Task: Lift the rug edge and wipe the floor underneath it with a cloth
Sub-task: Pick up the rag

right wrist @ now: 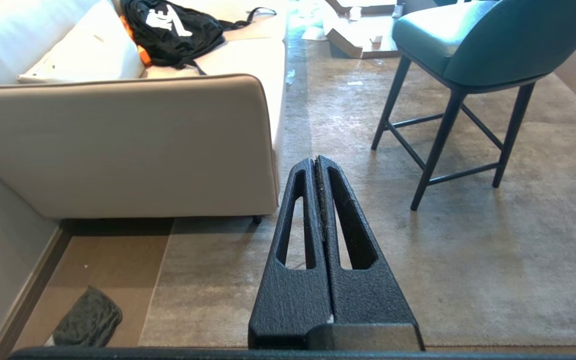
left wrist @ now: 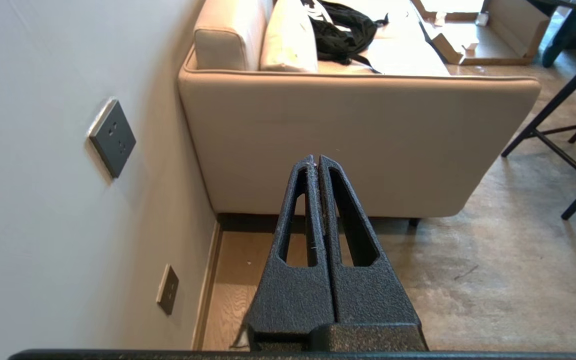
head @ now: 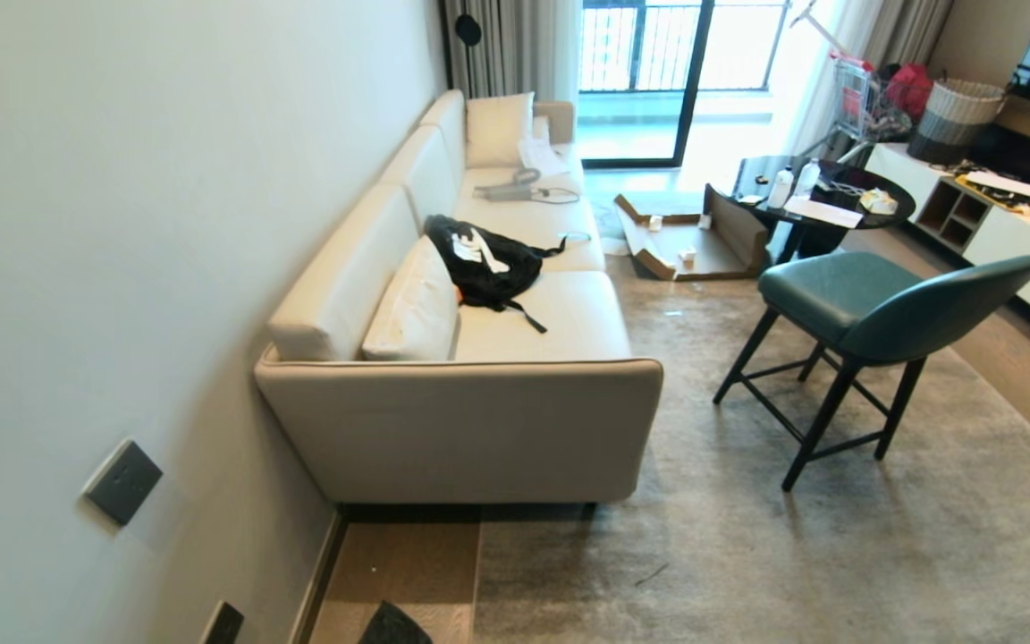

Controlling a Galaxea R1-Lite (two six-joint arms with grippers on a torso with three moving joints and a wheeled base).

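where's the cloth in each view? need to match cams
Head view: the cloth is at the bottom edge, on the bare floor between wall and rug edge, partly cut off.
Left wrist view: mostly hidden behind the gripper, only a sliver showing at the bottom just left of it.
Right wrist view: the cloth lies in the lower left corner on the floor strip.
Shared landmark: the sofa end panel, in all three views.

A beige sofa (head: 479, 394) is standing against the wall, a black backpack (head: 484, 259) lying on its seat. A teal chair (head: 873, 313) is sitting beside a round black table (head: 823, 201).
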